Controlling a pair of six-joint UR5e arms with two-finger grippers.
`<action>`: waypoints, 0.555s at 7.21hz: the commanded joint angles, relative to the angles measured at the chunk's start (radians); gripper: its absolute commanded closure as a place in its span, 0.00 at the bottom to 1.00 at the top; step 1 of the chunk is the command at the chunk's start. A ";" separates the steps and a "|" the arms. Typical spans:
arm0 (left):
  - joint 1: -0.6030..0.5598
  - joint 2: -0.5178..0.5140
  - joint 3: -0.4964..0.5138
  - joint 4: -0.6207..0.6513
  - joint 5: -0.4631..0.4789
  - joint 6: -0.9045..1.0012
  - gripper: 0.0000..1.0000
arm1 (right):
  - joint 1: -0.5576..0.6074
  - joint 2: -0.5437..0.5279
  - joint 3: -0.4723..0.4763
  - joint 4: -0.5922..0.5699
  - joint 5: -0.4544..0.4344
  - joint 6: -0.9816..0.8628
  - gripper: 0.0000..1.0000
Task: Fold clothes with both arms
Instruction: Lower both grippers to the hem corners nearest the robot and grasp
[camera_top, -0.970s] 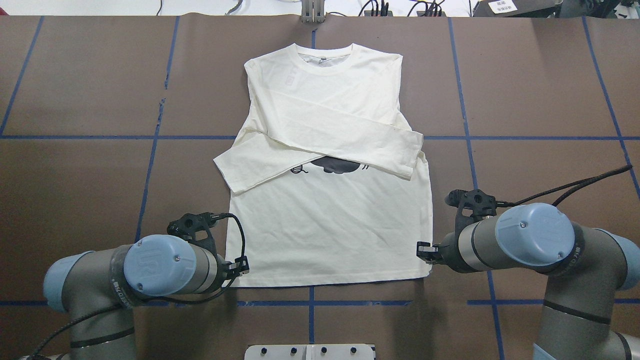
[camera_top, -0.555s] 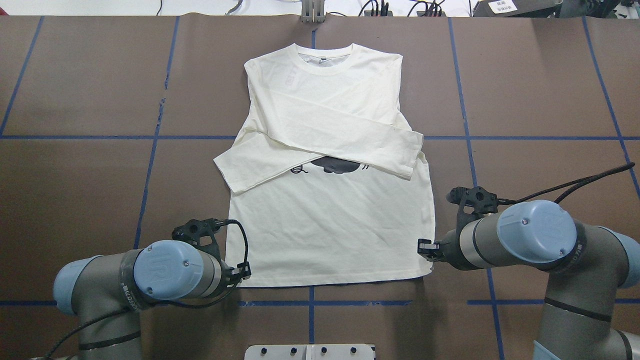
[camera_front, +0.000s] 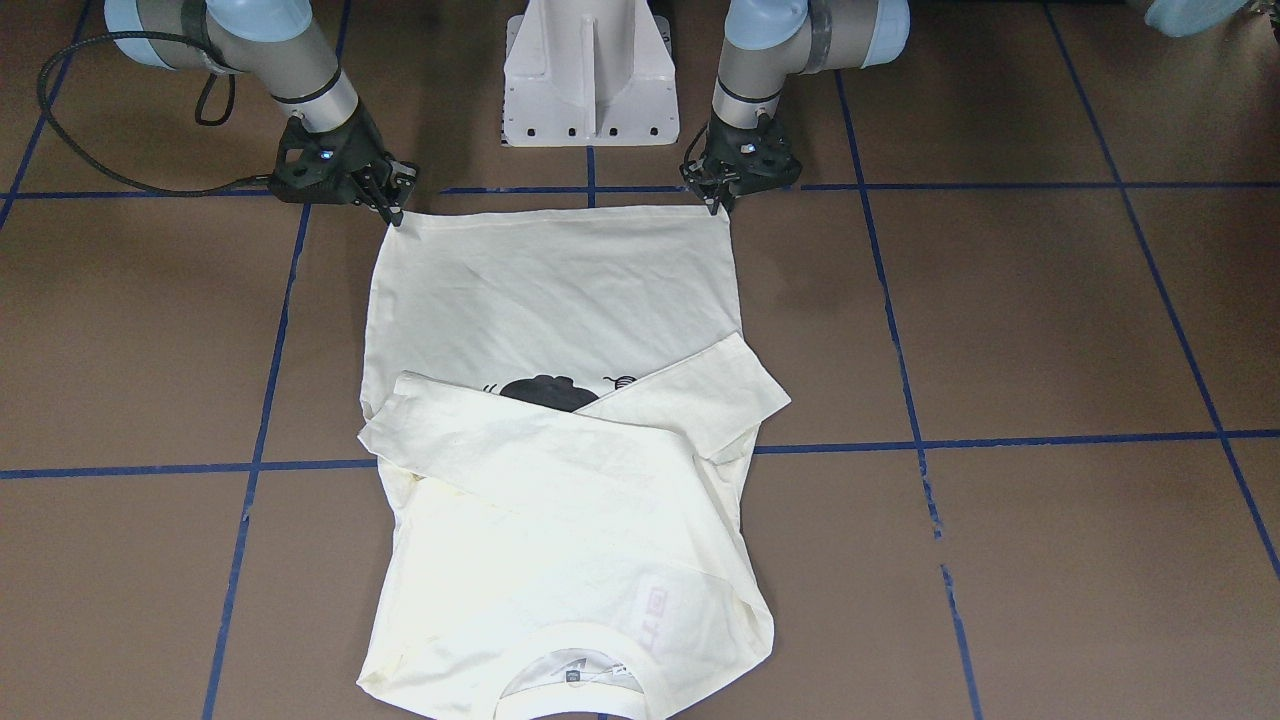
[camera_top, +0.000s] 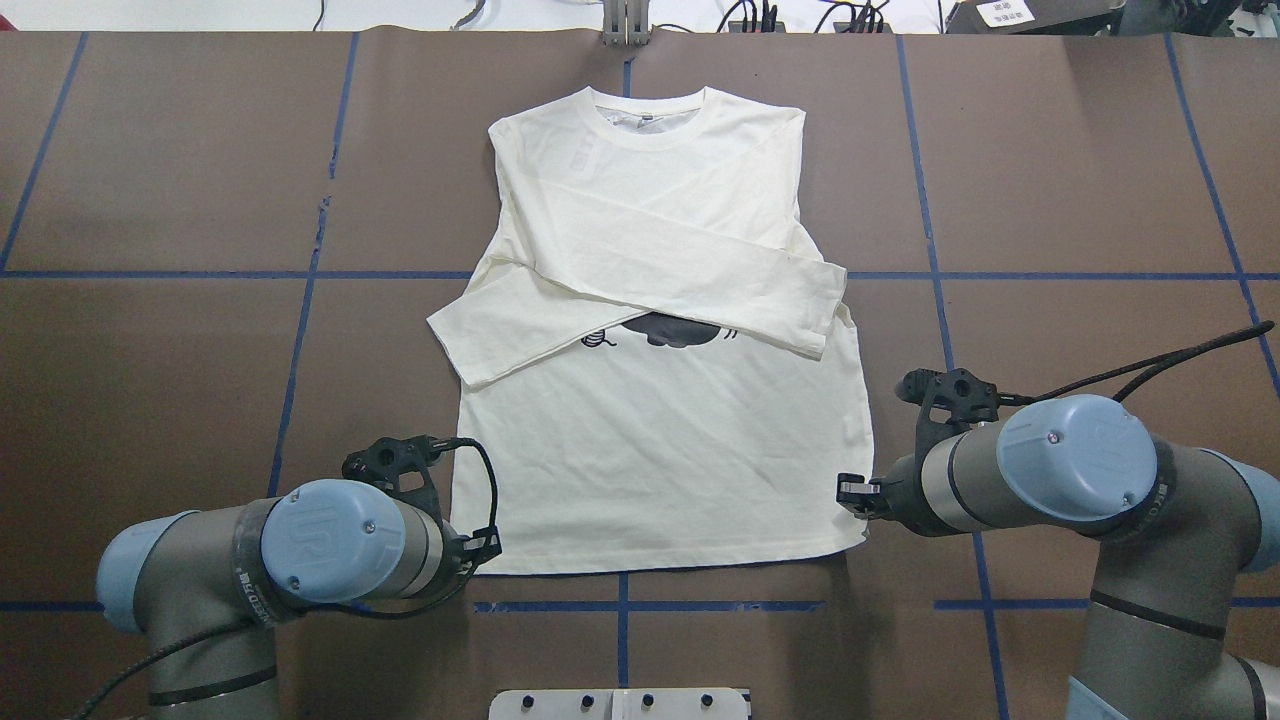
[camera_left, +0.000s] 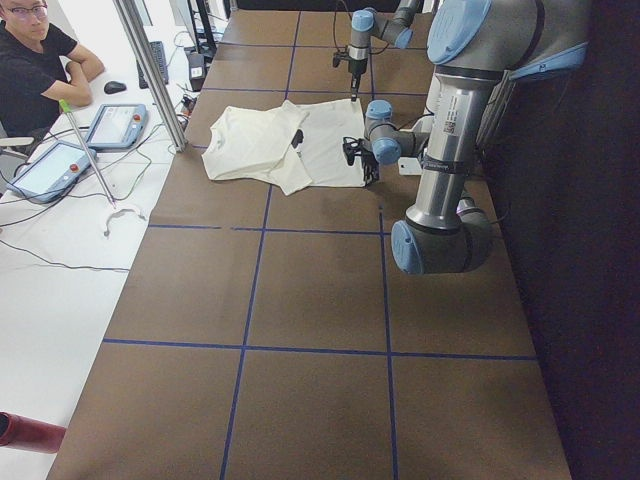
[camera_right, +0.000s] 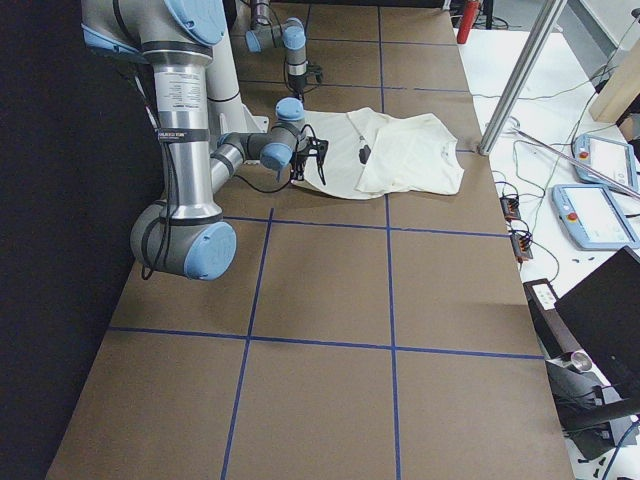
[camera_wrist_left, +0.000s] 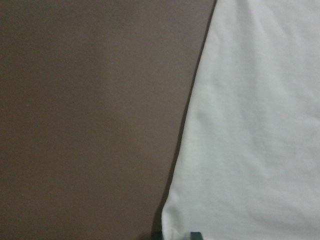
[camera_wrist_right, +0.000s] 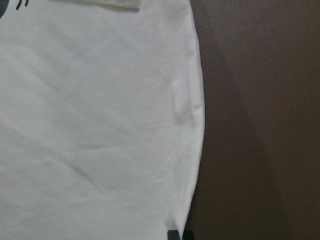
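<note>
The cream-white long-sleeved T-shirt (camera_top: 650, 470) lies flat with its collar (camera_top: 648, 118) at the far side and both sleeves folded across the chest. They cover most of the black cat print (camera_top: 675, 330). My left gripper (camera_top: 482, 547) sits at the near-left hem corner, its fingers still partly open and closing on the cloth edge (camera_wrist_left: 175, 232). At the near-right hem corner my right gripper (camera_top: 848, 492) is shut on the hem (camera_wrist_right: 175, 227). The front-facing view shows the left gripper (camera_front: 718, 205) and the right gripper (camera_front: 397, 215) tapering to points at the two corners of the hem (camera_front: 550, 212).
Brown table covering (camera_top: 150, 380) with blue tape lines (camera_top: 620, 606) surrounds the shirt. The white pedestal base (camera_front: 590, 80) stands between the arms. A person (camera_left: 35, 70) sits past the far table edge with tablets (camera_left: 115, 125) and cables. A metal post (camera_left: 150, 70) stands at that edge.
Both arms have shifted only slightly at the hem corners. The near-right hem edge has drawn a little outward toward the right gripper. The rest of the shirt has not moved.
</note>
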 joint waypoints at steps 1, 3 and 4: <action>0.000 -0.002 0.000 0.008 -0.001 0.002 0.71 | 0.000 -0.002 0.000 0.000 0.000 0.000 1.00; 0.000 0.000 0.011 0.008 0.002 0.007 0.70 | 0.002 -0.002 -0.002 -0.002 0.000 0.000 1.00; 0.000 0.001 0.011 0.010 0.002 0.007 0.69 | 0.001 0.000 -0.001 0.000 0.000 0.000 1.00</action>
